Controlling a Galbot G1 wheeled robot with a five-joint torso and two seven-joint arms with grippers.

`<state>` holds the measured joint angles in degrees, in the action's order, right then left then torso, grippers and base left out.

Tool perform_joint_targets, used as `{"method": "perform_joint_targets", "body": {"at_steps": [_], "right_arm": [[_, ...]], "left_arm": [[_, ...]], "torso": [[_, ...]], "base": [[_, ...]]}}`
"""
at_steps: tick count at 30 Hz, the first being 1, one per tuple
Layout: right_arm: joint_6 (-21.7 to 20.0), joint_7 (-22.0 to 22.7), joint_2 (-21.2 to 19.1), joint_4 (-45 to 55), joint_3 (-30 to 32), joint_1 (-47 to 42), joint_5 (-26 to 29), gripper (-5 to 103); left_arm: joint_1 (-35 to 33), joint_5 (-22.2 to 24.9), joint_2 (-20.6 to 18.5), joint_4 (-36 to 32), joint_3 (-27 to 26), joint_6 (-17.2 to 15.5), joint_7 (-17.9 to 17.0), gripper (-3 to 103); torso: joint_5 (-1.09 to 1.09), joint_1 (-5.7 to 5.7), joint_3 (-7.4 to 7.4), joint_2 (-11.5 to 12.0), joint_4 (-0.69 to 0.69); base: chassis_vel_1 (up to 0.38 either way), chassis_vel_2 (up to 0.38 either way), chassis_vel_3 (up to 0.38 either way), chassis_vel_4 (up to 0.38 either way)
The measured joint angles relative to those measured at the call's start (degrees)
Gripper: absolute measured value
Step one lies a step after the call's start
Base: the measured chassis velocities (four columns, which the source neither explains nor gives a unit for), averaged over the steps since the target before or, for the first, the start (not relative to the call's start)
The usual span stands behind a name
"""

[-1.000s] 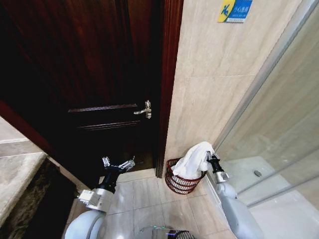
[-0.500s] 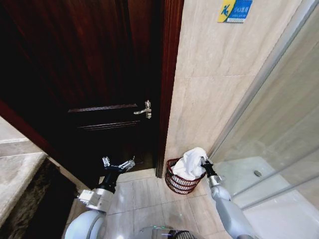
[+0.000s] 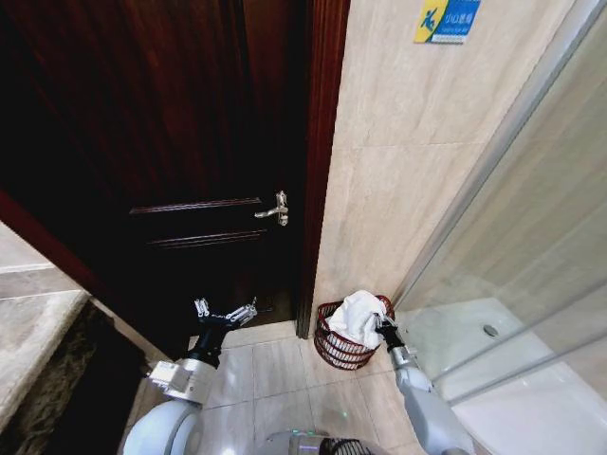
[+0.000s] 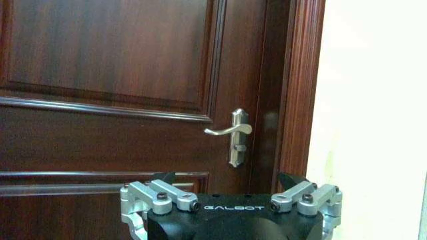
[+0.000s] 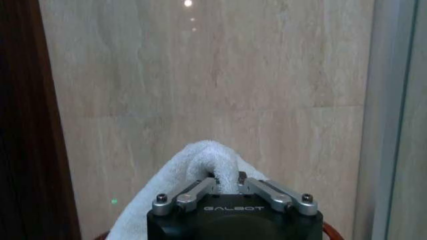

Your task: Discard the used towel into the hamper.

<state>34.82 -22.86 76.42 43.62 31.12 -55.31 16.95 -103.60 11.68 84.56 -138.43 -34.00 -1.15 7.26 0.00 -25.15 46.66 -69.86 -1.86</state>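
The right gripper [image 3: 381,324] is descending and drawing leftward toward the hamper [image 3: 343,347], fingers clamped on the white towel [image 3: 358,318]. The towel is sinking from above the rim into the hamper's mouth, its bulk bunching lower than a second ago.

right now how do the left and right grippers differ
The left gripper is open and holds nothing, while the right gripper is shut on the white towel. The left gripper hangs by the dark wooden door with its fingers spread; the right gripper is at the rim of the hamper, with the towel bunched in the hamper. Both are black Galbot grippers with silver fingers.
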Motion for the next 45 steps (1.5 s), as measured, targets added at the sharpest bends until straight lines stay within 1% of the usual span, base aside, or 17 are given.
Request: {"method": "perform_joint_targets", "body": {"at_steps": [7, 9, 13, 15, 16, 18, 19, 20, 21, 22, 26, 27, 34, 36, 39, 41, 45], "right_arm": [[-2.66, 0.56, 0.06, 3.74, -0.17, -1.82, -0.47, 5], [-4.29, 2.23, -0.28, 7.41, -1.16, -3.46, 0.03, 5], [-4.5, 1.97, -0.51, 9.54, -1.22, -4.59, 0.31, 5], [-7.22, 1.86, -0.61, 11.62, -1.07, -6.07, 0.41, 5], [-7.22, 1.86, -0.61, 11.62, -1.07, -6.07, 0.41, 5], [-12.05, 3.13, -0.4, 15.24, -0.86, -8.61, 0.49, 5], [-15.53, 4.61, -0.11, 17.45, -0.75, -10.62, 0.41, 5], [-17.33, 5.25, 0.05, 18.1, -0.73, -11.67, 0.24, 5], [-17.33, 5.25, 0.05, 18.1, -0.73, -11.67, 0.24, 5], [-18.6, 5.59, 0.16, 18.19, -0.73, -12.39, 0.12, 5], [-20.53, 6.07, -0.12, 16.71, -0.91, -12.16, 0.47, 5], [-21.42, 6.11, -0.36, 15.35, -0.98, -11.13, 1.03, 5], [-26.24, 5.04, -1.48, 9.7, -1.38, -5.75, 2.26, 5], [-26.46, 4.83, -1.5, 9.2, -1.43, -5.39, 2.15, 5], [-28.18, 1.25, -2.07, 4.25, -2.13, -2.11, 0.7, 5], [-28.3, 0.57, -2.2, 2.8, -2.46, -1.13, 0.3, 5], [-29.21, -1.33, -1.96, -6.06, -4.61, 5.08, -0.77, 5]], "left_arm": [[0.0, 0.0, 0.0, 0.0, 0.0, 0.0, 0.0, 100], [-0.01, 0.0, 0.0, 0.0, 0.0, 0.0, 0.0, 100], [0.0, 0.0, 0.0, 0.0, 0.0, 0.0, 0.0, 100], [0.0, 0.0, 0.0, 0.0, 0.0, 0.0, 0.0, 100], [0.0, 0.0, 0.0, 0.0, 0.0, 0.0, 0.0, 100], [0.01, 0.0, 0.0, 0.0, 0.0, 0.0, 0.0, 100], [0.0, 0.0, 0.0, 0.0, 0.0, 0.0, 0.0, 100], [0.0, 0.0, 0.0, 0.0, 0.0, 0.0, 0.0, 100], [0.0, 0.0, 0.0, 0.0, 0.0, 0.0, 0.0, 100], [0.0, 0.0, 0.0, 0.0, 0.0, 0.0, 0.0, 100], [-0.01, 0.0, 0.0, 0.0, 0.0, 0.0, 0.0, 100], [-0.01, 0.0, 0.0, 0.0, 0.0, 0.0, 0.0, 100], [0.0, 0.0, 0.0, 0.0, 0.0, 0.0, 0.0, 100], [0.0, 0.0, 0.0, 0.0, 0.0, 0.0, 0.0, 100], [0.0, 0.0, 0.0, 0.0, 0.0, 0.0, 0.0, 100], [0.0, 0.0, 0.0, 0.0, 0.0, 0.0, 0.0, 100], [0.0, 0.0, 0.0, 0.0, 0.0, 0.0, 0.0, 100]], "torso": [[0.01, 0.01, 0.0, 0.0, 0.0], [-0.02, 0.02, -0.01, 0.0, 0.0], [0.01, -0.02, 0.01, 0.01, -0.01], [-0.01, -0.08, 0.02, 0.03, -0.01], [-0.01, -0.08, 0.02, 0.03, -0.01], [0.0, -0.07, 0.02, 0.03, -0.01], [-0.02, -0.05, 0.02, 0.03, 0.0], [-0.01, -0.03, 0.01, 0.03, 0.0], [-0.01, -0.03, 0.01, 0.03, 0.0], [0.02, 0.0, 0.0, 0.02, 0.0], [-0.02, 0.04, -0.01, 0.0, 0.01], [0.02, 0.04, -0.01, 0.0, 0.01], [-0.01, -0.02, 0.01, 0.01, 0.0], [0.0, -0.02, 0.0, 0.01, 0.0], [0.0, -0.02, 0.01, 0.01, 0.0], [-0.01, -0.01, 0.01, 0.01, 0.01], [0.0, 0.0, 0.0, 0.0, 0.01]], "base": [[-0.021, 0.007, 0.014, -0.016], [-0.089, 0.099, 0.092, -0.089], [-0.138, 0.13, 0.151, -0.134], [-0.14, 0.127, 0.114, -0.137], [-0.141, 0.123, 0.089, -0.119], [-0.093, 0.088, 0.072, -0.059], [-0.045, 0.054, 0.001, -0.032], [0.0, 0.0, 0.0, 0.0], [0.0, 0.0, 0.0, 0.0], [0.0, 0.0, 0.0, 0.0], [0.057, -0.063, -0.061, 0.037], [0.04, -0.044, -0.051, 0.035], [0.0, 0.0, 0.0, 0.0], [0.0, 0.0, 0.0, 0.0], [0.0, 0.0, 0.0, 0.0], [0.0, 0.0, 0.0, 0.0], [0.0, 0.0, 0.0, 0.0]]}}
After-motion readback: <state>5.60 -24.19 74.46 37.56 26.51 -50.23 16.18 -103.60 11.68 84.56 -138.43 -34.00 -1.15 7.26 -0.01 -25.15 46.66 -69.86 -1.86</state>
